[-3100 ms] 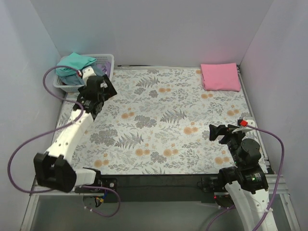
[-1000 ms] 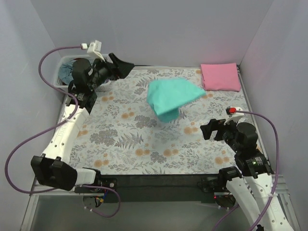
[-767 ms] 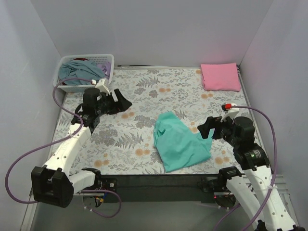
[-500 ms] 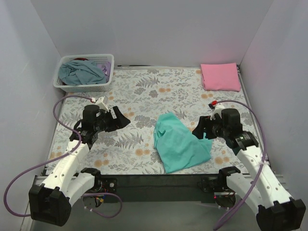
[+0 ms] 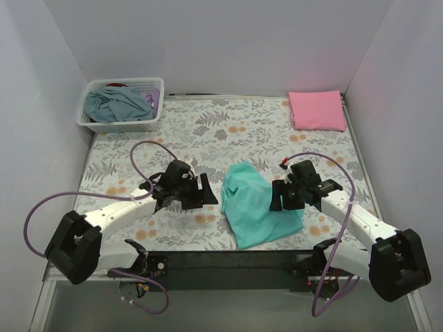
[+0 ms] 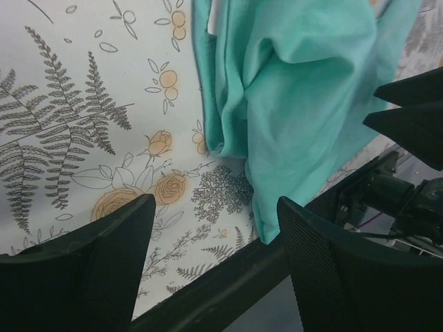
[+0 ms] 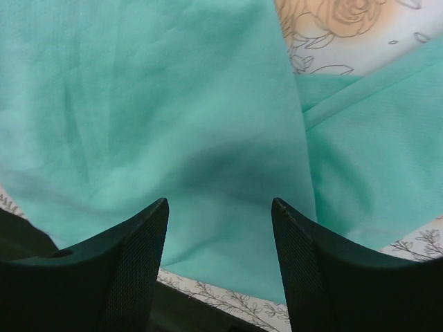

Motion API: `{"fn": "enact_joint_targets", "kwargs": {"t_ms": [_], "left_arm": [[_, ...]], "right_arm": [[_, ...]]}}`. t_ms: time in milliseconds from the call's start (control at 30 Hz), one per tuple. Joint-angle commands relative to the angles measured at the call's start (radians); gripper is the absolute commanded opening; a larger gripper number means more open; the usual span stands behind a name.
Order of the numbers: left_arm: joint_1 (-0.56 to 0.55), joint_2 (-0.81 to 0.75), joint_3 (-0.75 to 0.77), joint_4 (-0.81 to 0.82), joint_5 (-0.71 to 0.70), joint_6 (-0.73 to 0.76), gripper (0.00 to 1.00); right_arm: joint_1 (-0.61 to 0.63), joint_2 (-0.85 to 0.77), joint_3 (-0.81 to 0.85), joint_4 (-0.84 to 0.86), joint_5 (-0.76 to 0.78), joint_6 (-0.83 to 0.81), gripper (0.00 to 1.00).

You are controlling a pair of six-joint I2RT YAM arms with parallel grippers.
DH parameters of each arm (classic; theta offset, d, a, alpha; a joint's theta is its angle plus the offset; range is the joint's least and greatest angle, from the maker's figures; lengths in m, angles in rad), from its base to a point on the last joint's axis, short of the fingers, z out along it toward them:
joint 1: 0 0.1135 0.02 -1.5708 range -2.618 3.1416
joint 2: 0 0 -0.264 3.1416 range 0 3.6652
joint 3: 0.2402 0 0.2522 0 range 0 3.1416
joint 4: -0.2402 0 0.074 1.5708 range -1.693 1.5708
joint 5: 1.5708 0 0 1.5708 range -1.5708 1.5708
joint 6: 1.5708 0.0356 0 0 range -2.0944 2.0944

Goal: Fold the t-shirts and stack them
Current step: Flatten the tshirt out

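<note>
The teal-green t-shirt (image 5: 257, 205) lies crumpled on the flowered table near the front edge; it also shows in the left wrist view (image 6: 297, 90) and fills the right wrist view (image 7: 173, 124). The pink t-shirt (image 5: 317, 110) lies folded at the back right. My left gripper (image 5: 206, 194) is open and empty just left of the teal shirt, its jaws wide apart in the left wrist view (image 6: 214, 266). My right gripper (image 5: 277, 199) is open and empty, low over the shirt's right part, and shows in the right wrist view (image 7: 220, 259).
A white lattice basket (image 5: 90, 122) with grey-blue and purple cloth stands at the back left. The table's black front edge (image 5: 228, 257) runs just below the teal shirt. Grey walls close in the left, back and right sides.
The teal shirt left the basket, flew across and landed at the front middle. Both arms then swung down and inward to either side of it. The shirt has lain still for the last half second.
</note>
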Motion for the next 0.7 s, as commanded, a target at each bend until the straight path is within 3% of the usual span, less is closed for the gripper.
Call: {"fn": "enact_joint_targets", "kwargs": {"t_ms": [0, 200, 533, 600, 667], "left_arm": [[-0.077, 0.117, 0.075, 0.035, -0.085, -0.053, 0.68], [-0.157, 0.268, 0.154, 0.039, -0.146, -0.069, 0.52], [-0.230, 0.469, 0.243, 0.004, -0.192, -0.072, 0.45], [-0.230, 0.496, 0.257, -0.005, -0.201, -0.072, 0.35], [-0.230, 0.503, 0.271, -0.011, -0.214, -0.069, 0.16]], "right_arm": [[0.004, -0.010, 0.008, 0.036, 0.112, 0.012, 0.67], [0.004, -0.020, -0.018, 0.036, 0.123, 0.016, 0.68], [0.002, -0.001, -0.055, 0.042, 0.169, 0.015, 0.69], [0.002, 0.009, -0.064, 0.045, 0.177, 0.015, 0.69], [0.004, 0.029, -0.067, 0.050, 0.175, 0.010, 0.69]]}}
